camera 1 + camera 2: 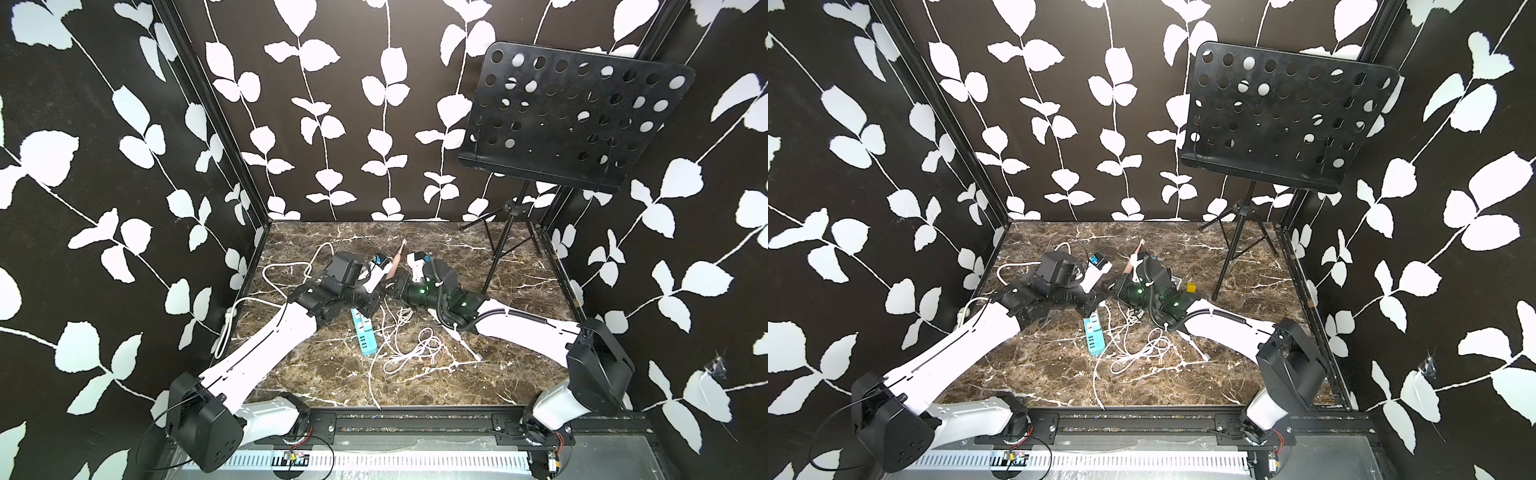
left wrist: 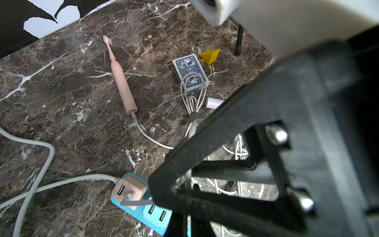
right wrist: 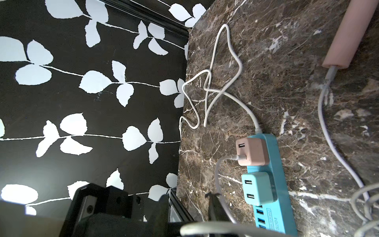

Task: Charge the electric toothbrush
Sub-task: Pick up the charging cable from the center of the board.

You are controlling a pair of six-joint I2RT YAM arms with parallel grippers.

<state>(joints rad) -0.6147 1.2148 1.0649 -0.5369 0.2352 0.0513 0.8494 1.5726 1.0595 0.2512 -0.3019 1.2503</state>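
Note:
The pink electric toothbrush (image 2: 121, 80) lies flat on the marble table (image 1: 478, 365), seen in both top views (image 1: 398, 255) (image 1: 1137, 249). A white charging cable (image 2: 147, 135) is plugged into its base. A pink USB adapter (image 2: 128, 189) (image 3: 252, 151) sits on the teal power strip (image 1: 365, 336) (image 3: 272, 184) with a cable plugged in. My left gripper (image 2: 164, 190) (image 1: 370, 305) is clear of that adapter and of the cable just behind the plug. My right gripper (image 3: 188, 205) (image 1: 388, 289) stands open beside the strip, the cable running just outside one finger.
A black music stand (image 1: 573, 120) rises at the back right on tripod legs (image 1: 503, 249). A deck of blue playing cards (image 2: 189, 69), a yellow block (image 2: 209, 55) and loose white cable coils (image 1: 411, 345) lie mid-table. The strip's thick cord (image 1: 282, 270) loops left.

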